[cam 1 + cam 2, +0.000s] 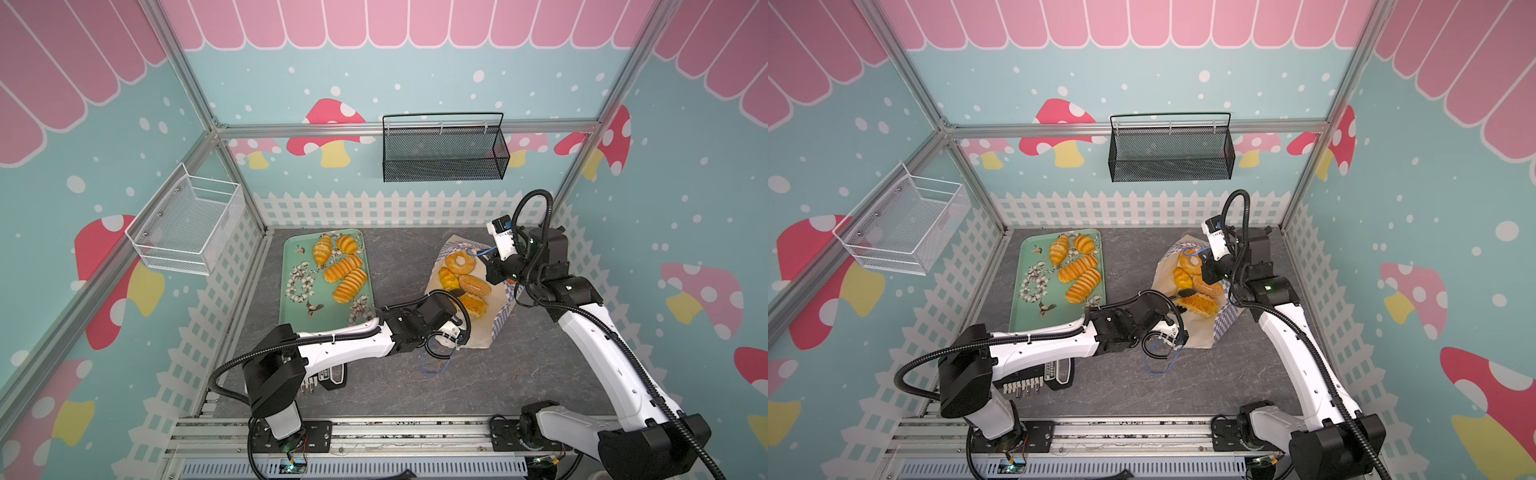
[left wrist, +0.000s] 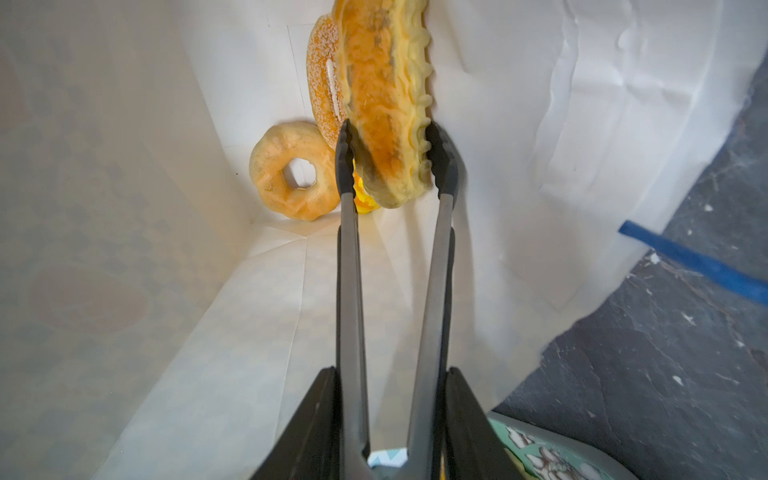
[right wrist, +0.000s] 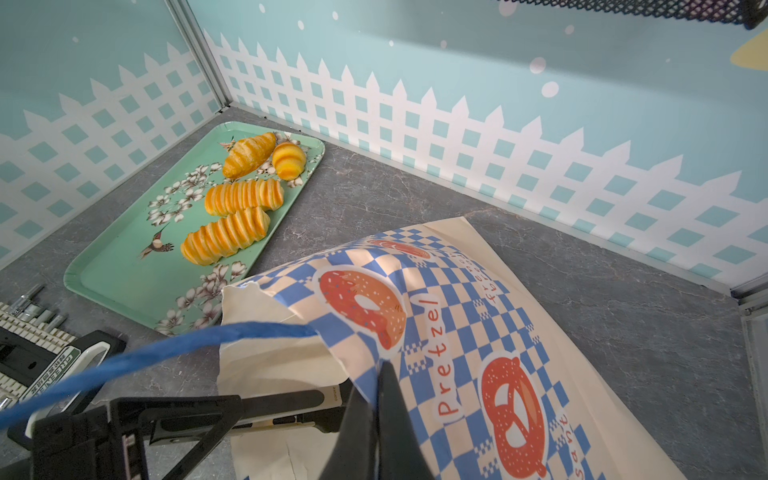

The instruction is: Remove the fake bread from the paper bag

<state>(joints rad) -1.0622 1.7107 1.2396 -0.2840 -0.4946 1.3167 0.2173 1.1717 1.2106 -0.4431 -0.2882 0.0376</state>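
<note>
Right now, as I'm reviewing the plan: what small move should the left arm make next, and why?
Probably the left gripper should squeeze the tongs shut on the long loaf in the paper bag: their tips are already on either side of it, the right gripper pins the bag's rim open, and the tray beside it has bare space.

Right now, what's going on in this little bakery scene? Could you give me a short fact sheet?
Bag: paper bag, open
Right arm: right tool shut on the bag's rim
Left arm: left tool holding tongs
Tongs: open around the end of a long pastry inside the bag
Also in bag: ring doughnut, speckled round bun
Tray: green tray with two croissants and two ribbed loaves
</note>
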